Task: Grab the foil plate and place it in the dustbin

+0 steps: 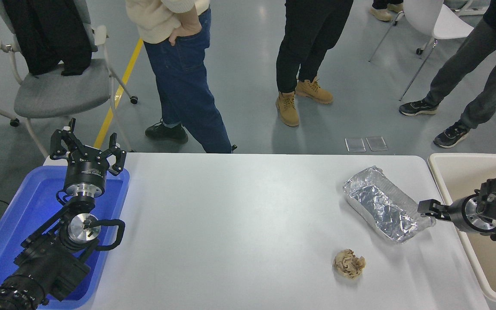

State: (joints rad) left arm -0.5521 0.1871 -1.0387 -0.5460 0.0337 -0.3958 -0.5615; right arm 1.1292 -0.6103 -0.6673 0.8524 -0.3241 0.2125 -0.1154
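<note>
Whether my right gripper has its jaws apart or together I cannot tell from this angle; its tip sits at the foil plate's near right corner, close to touching the rim. That plate lies flat on the table, slanted, just left of the dustbin, above which my right arm reaches in. A crumpled paper ball rests nearer me than the plate. Far left of it, my left gripper stands spread, empty, above the blue tray.
</note>
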